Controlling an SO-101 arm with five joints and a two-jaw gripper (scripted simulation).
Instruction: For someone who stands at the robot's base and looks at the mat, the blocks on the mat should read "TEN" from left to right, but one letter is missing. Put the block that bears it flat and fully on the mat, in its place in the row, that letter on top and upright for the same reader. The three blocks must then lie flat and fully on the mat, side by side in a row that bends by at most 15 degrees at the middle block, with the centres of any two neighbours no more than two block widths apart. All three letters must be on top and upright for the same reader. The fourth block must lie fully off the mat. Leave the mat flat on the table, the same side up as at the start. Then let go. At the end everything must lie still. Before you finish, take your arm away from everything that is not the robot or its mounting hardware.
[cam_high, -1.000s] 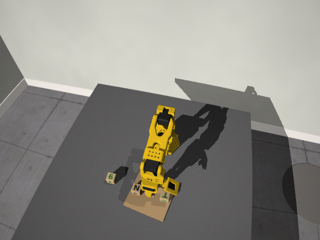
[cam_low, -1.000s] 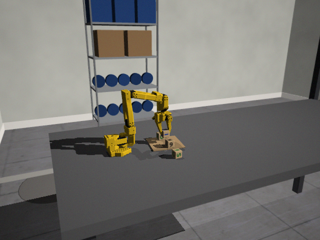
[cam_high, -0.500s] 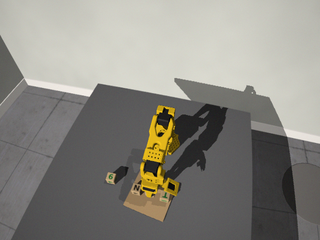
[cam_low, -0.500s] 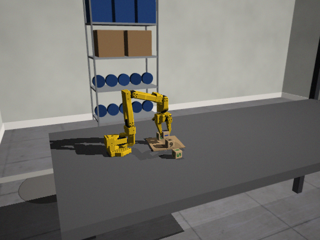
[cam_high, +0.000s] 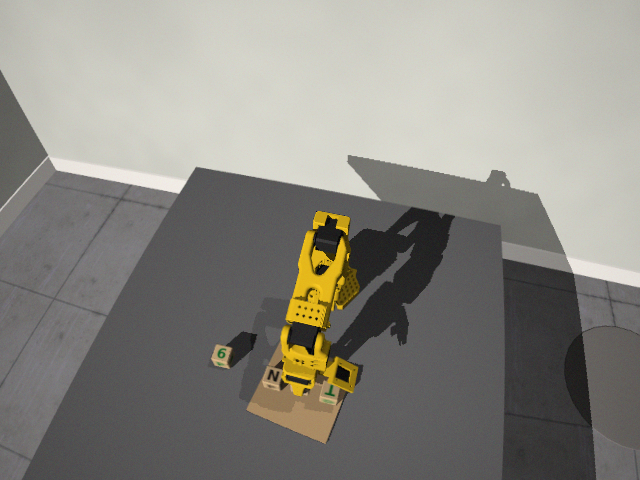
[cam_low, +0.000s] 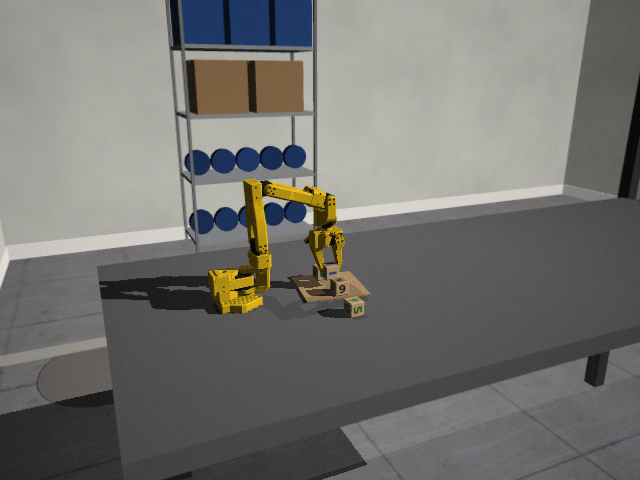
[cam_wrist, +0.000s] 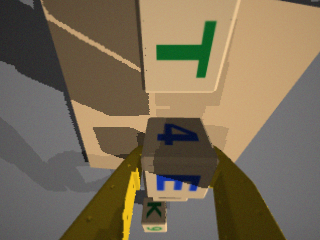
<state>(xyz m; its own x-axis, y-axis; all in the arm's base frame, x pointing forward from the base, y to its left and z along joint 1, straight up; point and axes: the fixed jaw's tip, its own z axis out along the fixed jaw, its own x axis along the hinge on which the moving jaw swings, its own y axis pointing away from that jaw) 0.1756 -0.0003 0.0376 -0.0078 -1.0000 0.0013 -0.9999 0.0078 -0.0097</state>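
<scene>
The tan mat (cam_high: 294, 410) lies in front of the arm's base. On it, the N block (cam_high: 272, 377) sits at the left of the top view and the T block (cam_high: 329, 395) at the right, with a gap between them. My gripper (cam_high: 299, 386) hangs over that gap, shut on a wooden block (cam_wrist: 179, 150) that shows a blue 4 face and a blue E face (cam_wrist: 177, 184) in the wrist view. The held block (cam_low: 330, 269) is low over the mat (cam_low: 328, 289). The T block (cam_wrist: 187, 47) lies just beyond it.
A fourth block with a green 6 on top (cam_high: 221, 355) lies on the table off the mat, to the N block's side; it shows an S face in the exterior view (cam_low: 354, 307). A shelf rack (cam_low: 242, 118) stands behind the table.
</scene>
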